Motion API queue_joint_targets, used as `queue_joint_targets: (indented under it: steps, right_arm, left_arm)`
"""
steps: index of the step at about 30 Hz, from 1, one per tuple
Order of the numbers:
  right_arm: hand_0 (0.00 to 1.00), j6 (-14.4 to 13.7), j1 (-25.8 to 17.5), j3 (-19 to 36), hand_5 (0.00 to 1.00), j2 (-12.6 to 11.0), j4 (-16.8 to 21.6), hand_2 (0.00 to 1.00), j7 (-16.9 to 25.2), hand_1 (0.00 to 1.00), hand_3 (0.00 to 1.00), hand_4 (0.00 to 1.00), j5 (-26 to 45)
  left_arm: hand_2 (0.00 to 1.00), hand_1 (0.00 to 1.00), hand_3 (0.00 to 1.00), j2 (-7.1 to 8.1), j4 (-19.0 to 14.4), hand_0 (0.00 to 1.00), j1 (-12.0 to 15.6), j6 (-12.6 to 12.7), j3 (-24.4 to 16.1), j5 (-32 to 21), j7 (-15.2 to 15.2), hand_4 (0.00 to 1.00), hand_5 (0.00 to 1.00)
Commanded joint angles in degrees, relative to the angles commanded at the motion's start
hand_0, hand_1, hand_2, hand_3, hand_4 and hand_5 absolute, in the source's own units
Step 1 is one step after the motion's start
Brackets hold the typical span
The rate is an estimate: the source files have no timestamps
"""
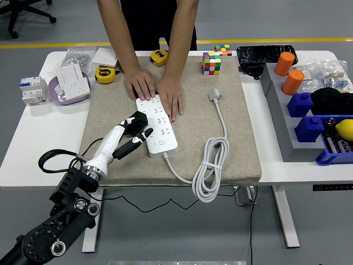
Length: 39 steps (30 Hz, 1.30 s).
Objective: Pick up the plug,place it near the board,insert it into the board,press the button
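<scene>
A white power strip [158, 126] lies at a slant on the beige mat [193, 72]. Both of a person's hands [170, 96] rest flat on its far end. The strip's grey-white plug [214, 95] lies loose on the mat to the right. Its cable runs down into a coil [209, 165] at the mat's front edge. My left hand [138, 132] lies against the strip's near-left edge, fingers loosely bent and holding nothing, with one black fingertip [147, 132] touching the strip's side. My right hand is out of view.
Two Rubik's cubes [211, 63] and two yellow tape measures [105, 74] lie at the back. At the far left are a socket on a purple dish [70, 83] and a breaker [32, 89]. On the right are orange cylinders [285, 63] and blue blocks [302, 104] by a grey tray [276, 110].
</scene>
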Motion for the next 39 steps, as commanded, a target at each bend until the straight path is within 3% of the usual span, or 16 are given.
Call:
queue_joint_targets:
  steps: [14,30,36,39]
  right_arm:
    - [0.998,-0.4,0.3,0.1,0.895,0.0,0.0,0.790,0.1,0.888,0.795,0.998,-0.2]
    - [0.998,-0.6,0.5,0.2,0.898,-0.2,0.0,0.787,0.2,0.884,0.791,0.998,-0.5]
    - [0.998,-0.6,0.3,0.3,0.901,-0.2,0.0,0.786,0.2,0.883,0.791,0.998,-0.8]
    - [0.998,-0.6,0.4,0.2,0.901,-0.3,0.0,0.786,0.3,0.883,0.791,0.998,-0.6]
  left_arm:
    - [0.966,0.998,0.915,0.78,0.0,0.998,-2.5,-0.6,4.2,2.3,1.0,0.998,0.998]
    - [0.962,0.998,0.914,1.36,-0.5,0.998,-4.3,-1.3,6.3,5.6,2.4,0.998,0.998]
    - [0.958,0.998,0.914,1.83,-3.4,0.998,-4.4,-0.9,5.7,13.0,4.9,0.998,0.998]
    - [0.958,0.998,0.914,2.24,-4.5,0.998,-4.4,-0.6,4.8,19.9,7.8,0.998,0.998]
